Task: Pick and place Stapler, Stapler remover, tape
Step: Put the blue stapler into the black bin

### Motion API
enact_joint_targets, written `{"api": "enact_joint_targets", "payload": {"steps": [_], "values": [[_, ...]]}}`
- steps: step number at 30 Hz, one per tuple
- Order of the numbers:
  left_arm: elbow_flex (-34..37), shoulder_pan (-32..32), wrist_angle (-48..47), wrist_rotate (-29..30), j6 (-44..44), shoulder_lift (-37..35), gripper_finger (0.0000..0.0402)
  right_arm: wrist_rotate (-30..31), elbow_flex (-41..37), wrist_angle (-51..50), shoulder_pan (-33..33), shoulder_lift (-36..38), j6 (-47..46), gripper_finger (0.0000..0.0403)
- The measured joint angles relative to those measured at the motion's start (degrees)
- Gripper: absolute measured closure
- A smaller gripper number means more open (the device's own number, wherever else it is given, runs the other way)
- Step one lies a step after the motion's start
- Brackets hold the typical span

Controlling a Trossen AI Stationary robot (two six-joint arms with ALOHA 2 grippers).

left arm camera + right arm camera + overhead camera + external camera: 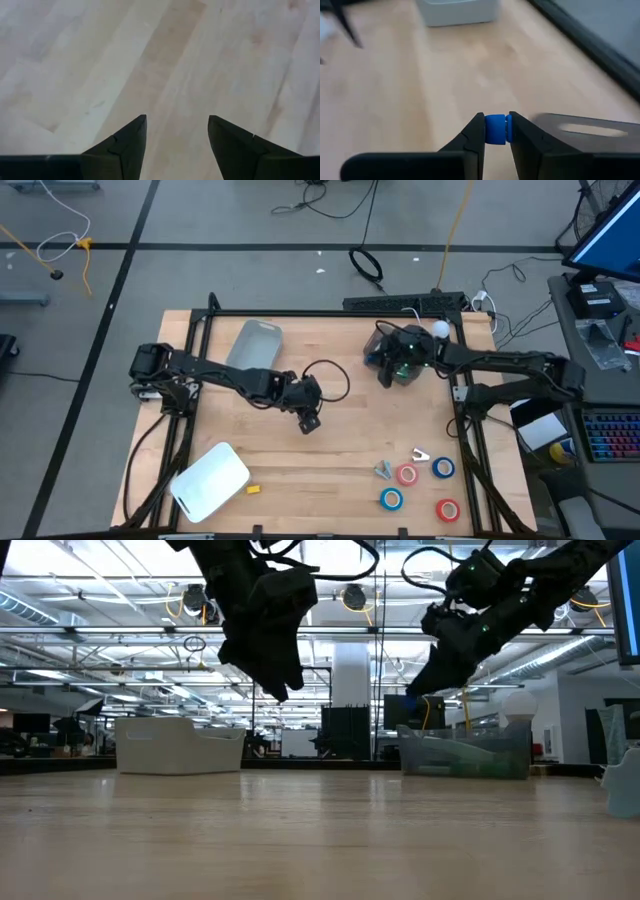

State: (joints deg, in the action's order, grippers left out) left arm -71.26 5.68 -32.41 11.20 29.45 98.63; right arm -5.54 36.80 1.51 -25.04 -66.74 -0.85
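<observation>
My right gripper (388, 370) is at the far right of the table, by a clear bin (402, 360), and is shut on a small blue object (495, 130). What the object is I cannot tell. In the low view my right gripper (422, 682) hangs above the bin (465, 752). My left gripper (310, 420) is open and empty over bare wood at mid-table; it also shows in the left wrist view (177, 122). Two red tape rolls (406, 474) (447, 509) and two blue ones (443, 468) (391, 499) lie flat at the near right. Two small metal claw-like pieces (420, 452) (385, 470) lie beside them. My right gripper pinches the small blue object by two opposite sides (495, 131) between its two fingertips. The object is lifted clear of the table.
A grey tray (255, 345) stands at the far middle-left; it also shows in the low view (180, 745). A white lid-like box (210, 480) lies at the near left, with a small yellow piece (253, 490) beside it. Dark frame rails (190, 350) run along the table's sides.
</observation>
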Motion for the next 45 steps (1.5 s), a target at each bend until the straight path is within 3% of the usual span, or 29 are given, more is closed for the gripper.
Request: {"api": "enact_joint_targets", "payload": {"steps": [8, 16, 33, 45], "values": [[0.0, 0.08, -0.6, 1.36, -1.95, 0.0, 0.0193, 7.56, 0.0, -2.68, -2.68, 0.56, 3.2, 0.0346], [0.0, 0.03, -0.58, 2.48, -2.68, 0.0, 0.0192, 7.07, 0.0, -7.14, -4.26, -2.17, 1.49, 0.0344], [0.02, 0.03, -0.58, 2.9, -2.34, 0.0, 0.0192, 7.02, 0.04, -0.23, -4.26, -13.11, 0.07, 0.0332], [0.07, 0.03, -0.68, 2.89, -2.16, 0.0, 0.0192, 6.82, 0.04, 0.89, -4.26, -15.12, 0.13, 0.0329]]}}
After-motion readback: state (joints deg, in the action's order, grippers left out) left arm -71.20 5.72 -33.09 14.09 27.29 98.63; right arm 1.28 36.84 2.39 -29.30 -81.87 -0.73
